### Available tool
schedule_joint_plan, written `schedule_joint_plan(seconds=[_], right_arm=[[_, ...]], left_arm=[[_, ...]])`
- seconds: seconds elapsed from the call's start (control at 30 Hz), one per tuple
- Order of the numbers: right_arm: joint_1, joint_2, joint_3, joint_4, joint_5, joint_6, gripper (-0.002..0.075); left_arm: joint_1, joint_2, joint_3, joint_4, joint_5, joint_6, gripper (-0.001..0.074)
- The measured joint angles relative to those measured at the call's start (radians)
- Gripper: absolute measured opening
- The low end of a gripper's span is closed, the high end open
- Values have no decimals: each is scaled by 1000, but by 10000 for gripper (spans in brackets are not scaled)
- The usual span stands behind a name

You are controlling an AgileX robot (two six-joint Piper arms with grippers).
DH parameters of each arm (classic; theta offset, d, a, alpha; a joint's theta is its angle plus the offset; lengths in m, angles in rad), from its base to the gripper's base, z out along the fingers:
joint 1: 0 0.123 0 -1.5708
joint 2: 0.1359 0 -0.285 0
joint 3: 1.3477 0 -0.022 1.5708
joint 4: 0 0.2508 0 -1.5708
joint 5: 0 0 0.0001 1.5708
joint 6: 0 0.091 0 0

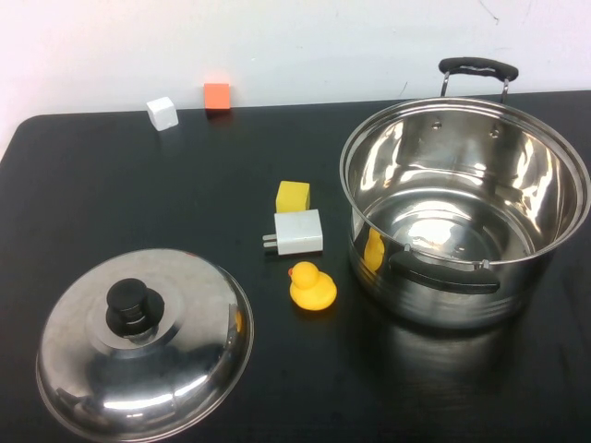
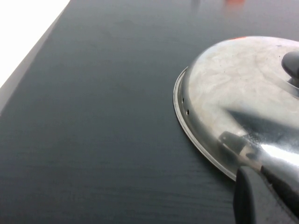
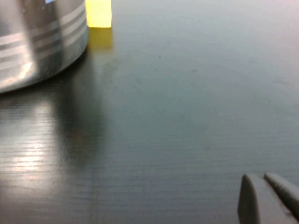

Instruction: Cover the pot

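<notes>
Your pot (image 1: pixel 464 212) sits open at the table's (image 1: pixel 111 203) right; lid (image 1: pixel 145 343) front-left, duck (image 1: pixel 312 286), charger (image 1: pixel 298 232), yellow block (image 1: pixel 293 196) between. Left gripper (image 2: pixel 261 196) beside the lid, right gripper (image 3: pixel 268 198) low near the pot; both are shut and empty

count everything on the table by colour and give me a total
steel: 2, the pot and the lid
yellow: 2, the duck and the yellow block
white: 2, the white cube and the plug adapter
orange: 1, the orange cube
total: 7
Left gripper is by the lid, right gripper near the pot.
</notes>
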Motion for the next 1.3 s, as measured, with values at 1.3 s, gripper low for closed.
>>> schedule_joint_plan(seconds=[1.3], right_arm=[[0, 0, 0, 0, 0, 0, -2]], left_arm=[[0, 117, -312, -70, -417, 101, -1]])
